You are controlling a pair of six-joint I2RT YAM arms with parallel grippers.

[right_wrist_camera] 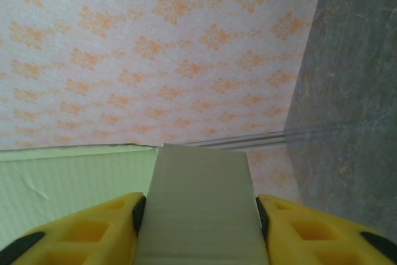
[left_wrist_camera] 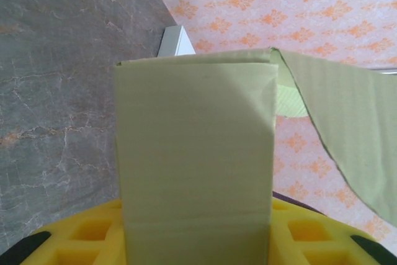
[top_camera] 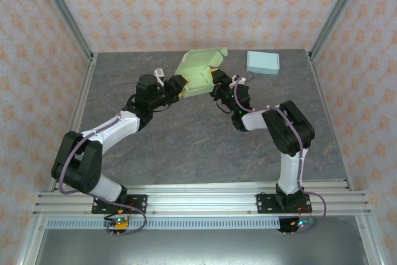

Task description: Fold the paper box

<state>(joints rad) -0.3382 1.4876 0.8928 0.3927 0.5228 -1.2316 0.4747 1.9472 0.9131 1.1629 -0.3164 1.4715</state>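
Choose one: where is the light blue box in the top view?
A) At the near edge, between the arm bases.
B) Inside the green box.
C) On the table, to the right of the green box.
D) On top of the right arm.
C: the light blue box lies flat on the table, right of the green paper box, with a gap between them.

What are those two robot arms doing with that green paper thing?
They are folding a green paper box together, holding it up above the grey table. The left end effector grips one side panel of it, and the right end effector has a flap between its fingers on the other side. The box is only half made, with its lid flap sticking up. A small blue box sits by itself near the back.
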